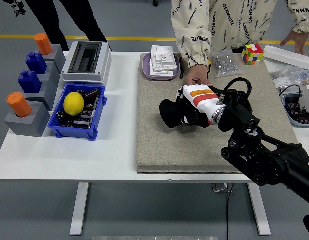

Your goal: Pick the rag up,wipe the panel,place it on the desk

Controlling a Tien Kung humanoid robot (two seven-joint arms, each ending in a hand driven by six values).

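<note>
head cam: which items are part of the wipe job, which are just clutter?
Job:
right hand
black rag under that hand
beige mat under the rag
person's hand at the mat's far side

Clutter:
blue bin with lemon
grey box
purple tray
puzzle cube

- right hand (pixel 187 111): black fingers, white back with orange stripe
- rag (pixel 170 113) in it: black
- mat (pixel 194 135) beneath: beige-grey
- bin (pixel 76 131) far left: blue, yellow ball (pixel 73 103)

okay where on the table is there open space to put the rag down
Bare mat lies left of and in front of the right hand, out to its near edge. Bare white table between the blue bin and mat. The far right edge is crowded.
</note>
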